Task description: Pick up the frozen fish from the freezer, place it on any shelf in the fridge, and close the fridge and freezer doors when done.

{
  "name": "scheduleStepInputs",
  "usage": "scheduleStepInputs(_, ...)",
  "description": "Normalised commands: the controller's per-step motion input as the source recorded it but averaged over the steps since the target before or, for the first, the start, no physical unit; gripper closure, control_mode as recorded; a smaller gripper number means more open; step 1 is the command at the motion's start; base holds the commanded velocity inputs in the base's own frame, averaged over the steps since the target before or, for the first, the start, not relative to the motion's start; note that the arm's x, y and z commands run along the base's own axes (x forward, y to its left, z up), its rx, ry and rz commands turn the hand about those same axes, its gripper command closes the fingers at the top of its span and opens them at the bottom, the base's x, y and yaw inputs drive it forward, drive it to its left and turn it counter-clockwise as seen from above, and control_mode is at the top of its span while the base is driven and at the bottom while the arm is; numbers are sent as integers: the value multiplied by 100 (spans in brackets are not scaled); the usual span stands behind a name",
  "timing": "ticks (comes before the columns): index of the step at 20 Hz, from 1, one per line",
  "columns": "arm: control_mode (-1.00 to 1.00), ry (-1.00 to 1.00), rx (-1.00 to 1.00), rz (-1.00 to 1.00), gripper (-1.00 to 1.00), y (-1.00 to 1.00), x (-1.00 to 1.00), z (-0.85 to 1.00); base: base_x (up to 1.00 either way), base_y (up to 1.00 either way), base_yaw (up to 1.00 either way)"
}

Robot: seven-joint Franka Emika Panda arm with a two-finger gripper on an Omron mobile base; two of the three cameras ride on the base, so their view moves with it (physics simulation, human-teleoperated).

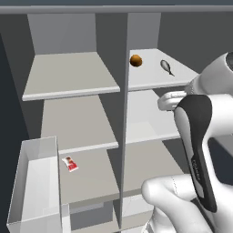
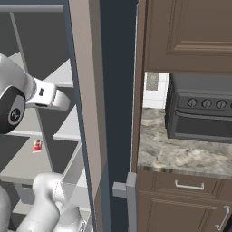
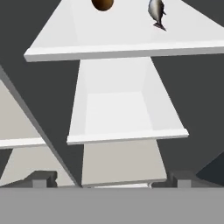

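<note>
The frozen fish lies on the top shelf of the fridge, the right-hand compartment, apart from an orange-brown ball. In the hand view the fish and the ball sit at the upper edge on that shelf. My gripper is open and empty, drawn back from the shelf and lower than it. Its white hand hangs in front of the fridge's second shelf. The freezer is the left compartment. Both doors stand open.
A red-and-white packet lies on a lower freezer shelf. The freezer door's grey bin juts out at lower left. The fridge door stands edge-on to my right, handle low. Beyond it are a stone counter and a black oven.
</note>
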Motion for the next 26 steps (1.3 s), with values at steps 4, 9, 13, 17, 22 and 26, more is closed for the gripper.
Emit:
scheduleStepInputs(4,100,0,0,1,-100,0,-13,0,-34,0,2)
scheduleStepInputs(9,100,0,0,0,-100,0,0,0,-48,0,2)
scheduleStepInputs(13,100,0,0,0,-100,0,0,0,-55,14,0)
scheduleStepInputs(17,100,0,0,0,-100,0,0,0,-49,29,0)
scheduleStepInputs(22,100,0,0,0,-100,0,0,0,-53,22,0)
scheduleStepInputs(26,100,0,0,0,-100,0,0,0,-47,43,0)
